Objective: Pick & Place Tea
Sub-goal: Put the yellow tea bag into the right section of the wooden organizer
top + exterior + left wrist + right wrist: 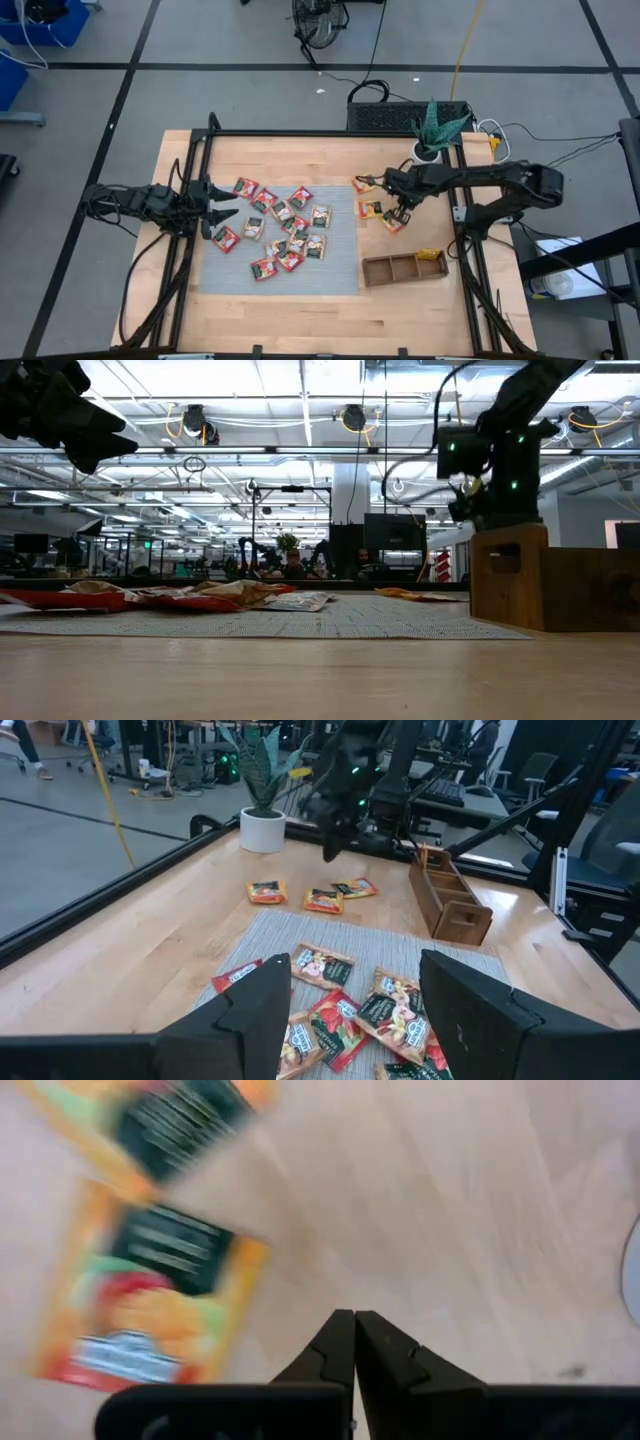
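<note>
While the right hand (354, 1342) hovers pinched together and empty over bare desk (450, 1200), the nearest yellow-orange tea sachet (140, 1305) lies flat just beside it; spread the fingers first, then straddle one sachet edge. The left hand (355, 995) waits wide above the red sachets (335, 1015).

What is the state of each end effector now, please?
Left end effector: open, holding nothing, above the grey mat's left edge.
Right end effector: closed, holding nothing, above bare wood beside a yellow-orange tea sachet.
</note>
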Robot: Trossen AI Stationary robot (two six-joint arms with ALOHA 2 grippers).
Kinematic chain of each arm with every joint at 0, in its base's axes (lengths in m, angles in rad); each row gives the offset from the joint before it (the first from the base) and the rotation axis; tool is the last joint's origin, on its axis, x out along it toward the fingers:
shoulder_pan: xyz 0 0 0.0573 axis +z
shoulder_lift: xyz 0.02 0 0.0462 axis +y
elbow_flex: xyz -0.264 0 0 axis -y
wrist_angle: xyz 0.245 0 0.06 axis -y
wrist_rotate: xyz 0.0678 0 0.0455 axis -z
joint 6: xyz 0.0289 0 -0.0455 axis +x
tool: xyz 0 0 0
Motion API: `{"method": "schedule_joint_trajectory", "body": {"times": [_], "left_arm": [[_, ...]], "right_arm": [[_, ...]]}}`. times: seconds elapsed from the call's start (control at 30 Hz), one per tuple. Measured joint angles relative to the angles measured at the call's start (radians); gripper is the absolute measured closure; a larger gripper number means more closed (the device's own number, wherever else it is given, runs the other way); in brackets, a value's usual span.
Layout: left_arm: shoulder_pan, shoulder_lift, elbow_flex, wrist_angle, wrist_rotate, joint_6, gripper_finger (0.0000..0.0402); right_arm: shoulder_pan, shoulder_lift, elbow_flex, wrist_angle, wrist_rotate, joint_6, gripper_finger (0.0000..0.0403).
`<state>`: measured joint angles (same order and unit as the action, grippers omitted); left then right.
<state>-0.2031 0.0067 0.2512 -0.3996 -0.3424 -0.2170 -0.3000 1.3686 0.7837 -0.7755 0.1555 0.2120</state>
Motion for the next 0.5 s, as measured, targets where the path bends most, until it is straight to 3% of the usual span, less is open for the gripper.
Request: {"method": "schedule_joint_trajectory", "body": {"times": [0.17,0.27,0.37,0.5], "left_arm": [[0.000,0.000,0.000,0.000,0.000,0.000,0.0178],[0.000,0.000,0.000,0.000,0.000,0.000,0.0178],[0.000,0.000,0.000,0.000,0.000,0.000,0.0179],[0.000,0.000,0.000,0.000,0.000,0.000,0.0179]], "right_arm": [[0.203,-0.107,0.000,0.071,0.000,0.118,0.0402],[0.318,-0.119,0.000,0.165,-0.009,0.155,0.0382],[0.388,-0.103,0.000,0.246,-0.060,0.163,0.0333],[0.422,-0.065,0.000,0.284,-0.113,0.169,0.0236]]}}
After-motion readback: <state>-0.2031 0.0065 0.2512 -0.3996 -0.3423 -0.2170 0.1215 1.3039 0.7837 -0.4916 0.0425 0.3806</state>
